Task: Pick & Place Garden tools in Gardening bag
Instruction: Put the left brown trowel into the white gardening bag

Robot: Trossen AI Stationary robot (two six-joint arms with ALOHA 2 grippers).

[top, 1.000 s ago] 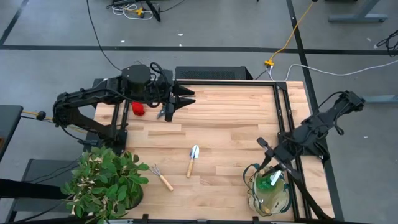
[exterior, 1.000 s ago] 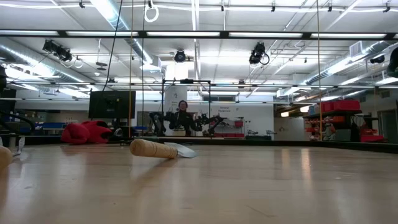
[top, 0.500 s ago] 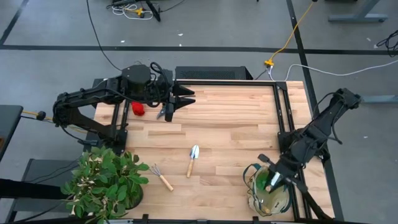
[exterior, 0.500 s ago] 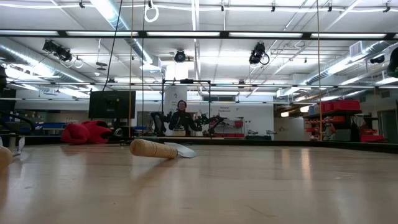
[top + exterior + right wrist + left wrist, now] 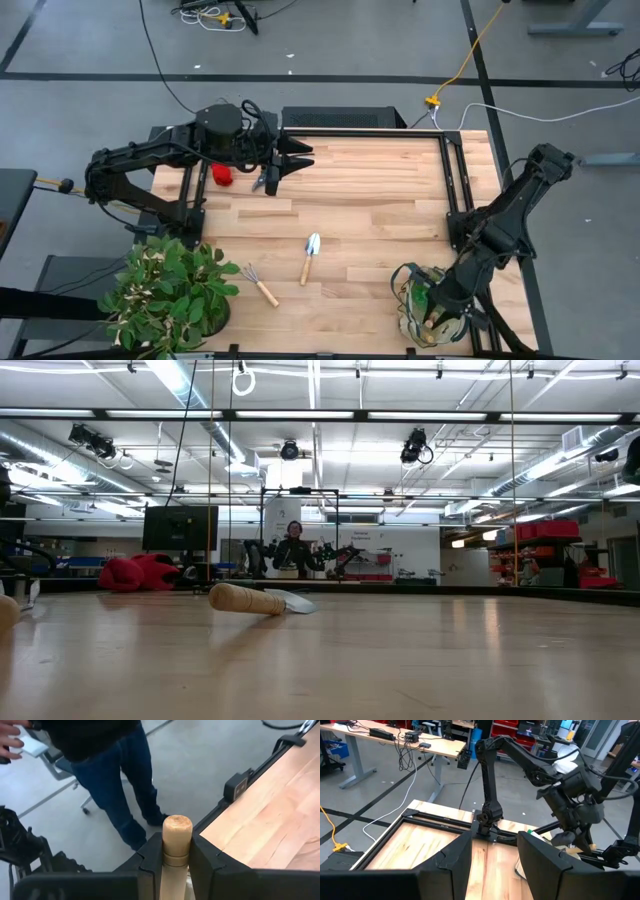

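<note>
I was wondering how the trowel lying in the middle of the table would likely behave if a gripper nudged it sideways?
The trowel would probably pivot rather than slide straight, since its round wooden handle looks free to roll while the flat blade drags. It looks stiff and fairly light, so it should not bend.

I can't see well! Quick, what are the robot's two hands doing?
Left gripper: jaws open, holding nothing, above the table's far side.
Right gripper: jaws shut on a wooden tool handle, over the gardening bag.

The left arm is held folded at the upper left of the high view, its gripper (image 5: 300, 156) parted. The right gripper (image 5: 436, 300) is lowered at the lower right, fingers (image 5: 202, 857) clamped on a wooden handle (image 5: 176, 836).
</note>
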